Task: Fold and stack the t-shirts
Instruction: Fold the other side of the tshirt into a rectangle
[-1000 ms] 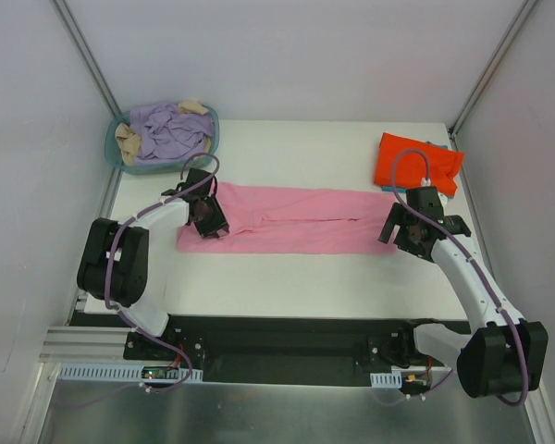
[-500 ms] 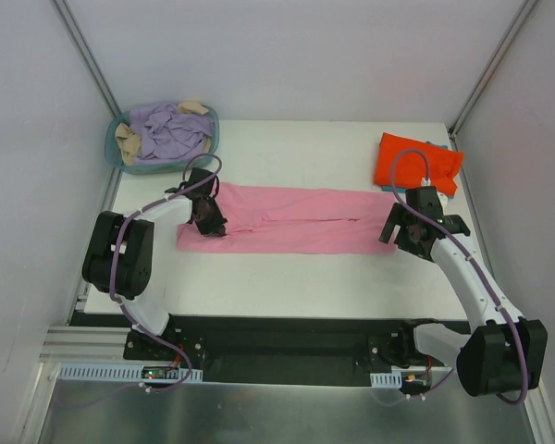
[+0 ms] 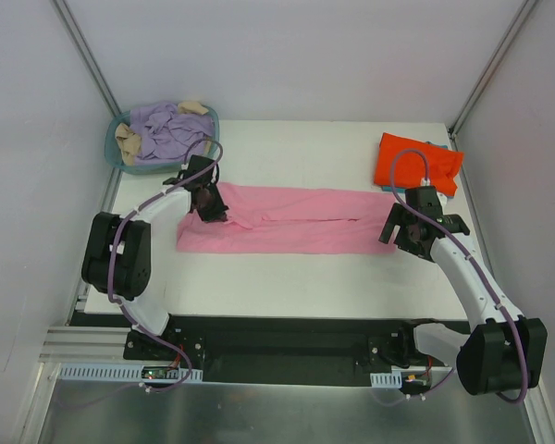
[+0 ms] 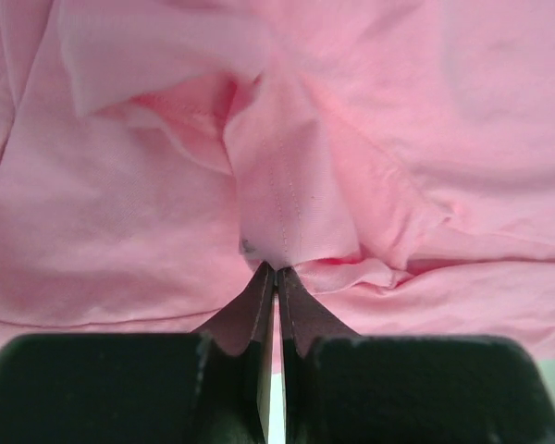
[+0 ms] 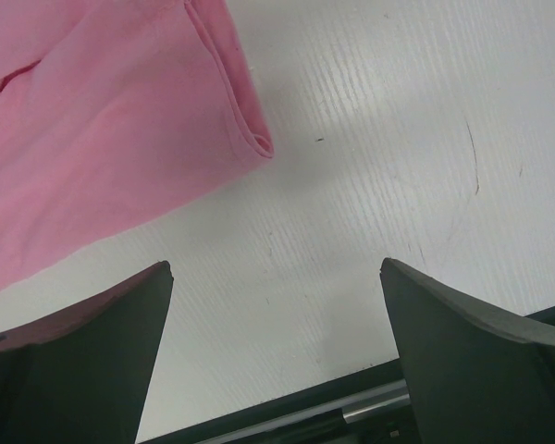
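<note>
The light pink t-shirt [image 3: 296, 220] lies on the white table as a long strip folded lengthwise. My left gripper [image 3: 212, 209] is over its left end, shut on a pinched ridge of pink fabric [image 4: 287, 213]; the jaws meet at the cloth [image 4: 276, 269]. My right gripper [image 3: 396, 233] is open and empty just past the strip's right end, low over bare table [image 5: 276, 266]. The shirt's hemmed corner [image 5: 120, 111] lies ahead and to its left. The orange-red t-shirt [image 3: 414, 162] lies folded at the back right. A thin teal edge shows under its near side.
A round teal basket [image 3: 117, 157] with lavender and beige clothes stands at the back left, just beyond the left arm. The table's right edge [image 3: 472, 231] and its dark front rail [image 5: 351, 412] are close to the right gripper. White walls stand on three sides.
My left gripper has moved toward the back of the table, now pinching the pink fabric. The right arm has not moved.
</note>
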### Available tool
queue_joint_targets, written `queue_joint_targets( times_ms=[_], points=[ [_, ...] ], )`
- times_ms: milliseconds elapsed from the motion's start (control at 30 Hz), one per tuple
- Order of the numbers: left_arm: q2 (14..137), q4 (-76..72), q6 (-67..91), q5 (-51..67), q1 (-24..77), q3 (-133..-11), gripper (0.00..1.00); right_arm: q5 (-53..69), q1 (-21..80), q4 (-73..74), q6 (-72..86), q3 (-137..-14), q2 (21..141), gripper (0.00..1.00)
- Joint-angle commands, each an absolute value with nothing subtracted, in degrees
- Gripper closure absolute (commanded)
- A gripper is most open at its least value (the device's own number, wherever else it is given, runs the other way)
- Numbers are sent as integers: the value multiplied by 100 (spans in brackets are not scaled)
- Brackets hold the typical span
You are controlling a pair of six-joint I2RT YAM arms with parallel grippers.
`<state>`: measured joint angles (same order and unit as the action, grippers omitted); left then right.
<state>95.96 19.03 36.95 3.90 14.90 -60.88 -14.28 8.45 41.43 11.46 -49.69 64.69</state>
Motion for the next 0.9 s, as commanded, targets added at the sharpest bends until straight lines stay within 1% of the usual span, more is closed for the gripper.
queue_joint_targets(
  times_ms=[0,233,333,400,433,500,533,600,633,667,700,733,800,833,867],
  points=[
    [9747,1969,3410,501,1476,-6600,100,-1485,852,4122,1063,-4957,6486,0],
    [10203,1969,3165,536,1564,-7249,100,-1529,844,4087,1037,-4966,6495,0],
    [10642,1978,2743,300,1740,-7645,100,-1529,844,4078,1028,-4966,6556,0],
    [10845,1978,2435,360,1845,-7848,100,-1547,852,4069,1020,-4975,6574,1],
    [11028,1986,2261,413,1872,-8023,99,-1538,844,4069,1020,-4975,6574,1],
    [11153,2004,2136,448,1968,-8225,93,-1556,844,4069,1011,-4983,6583,0],
    [11240,2030,2075,448,1995,-8270,86,-1564,852,4078,1019,-4983,6583,0],
    [11311,2048,1960,440,2074,-8410,80,-1573,853,4069,1002,-4992,6574,0],
    [11346,2065,1847,431,2100,-8455,72,-1582,861,4069,1011,-4992,6583,0],
    [11364,2083,1811,387,2127,-8499,67,-1582,853,4069,1011,-4992,6583,0],
    [11356,2092,1793,300,2162,-8560,58,-1565,853,4069,1002,-4992,6592,0],
    [11347,2127,1758,273,2162,-8595,39,-1564,853,4069,1002,-4992,6592,0],
    [11329,2241,1740,150,2162,-8709,24,-1573,853,4061,1002,-4975,6592,1],
    [11233,2311,1705,28,2162,-8719,3,-1582,853,4052,1002,-4966,6592,0],
    [11180,2338,1705,26,2162,-8727,2,-1599,853,4052,1002,-4948,6600,1]
  ],
)
